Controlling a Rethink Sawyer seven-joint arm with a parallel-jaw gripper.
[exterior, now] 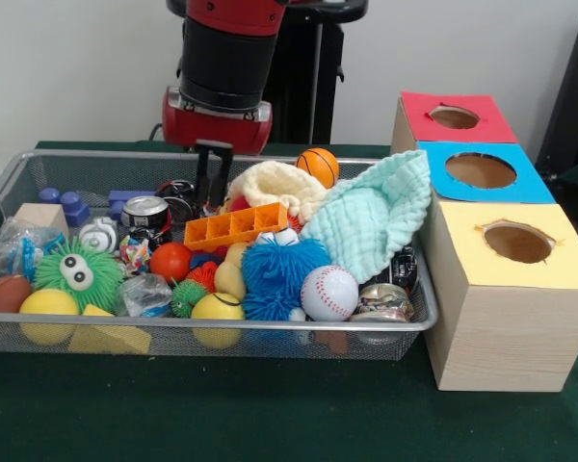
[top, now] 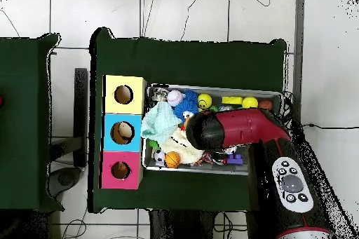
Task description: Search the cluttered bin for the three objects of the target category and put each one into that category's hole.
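Item: hand (exterior: 213,164), fingers standing close together, gripping nothing, hovering upper centre over wire bin (exterior: 419,322). Baseball (exterior: 329,293) is lying lower right of it, near bin's front edge.

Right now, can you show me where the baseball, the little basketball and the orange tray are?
baseball (exterior: 329,293), front view, middle of its white skin.
little basketball (exterior: 318,166), front view, middle of the orange ball.
orange tray (exterior: 235,227), front view, on its top grid.
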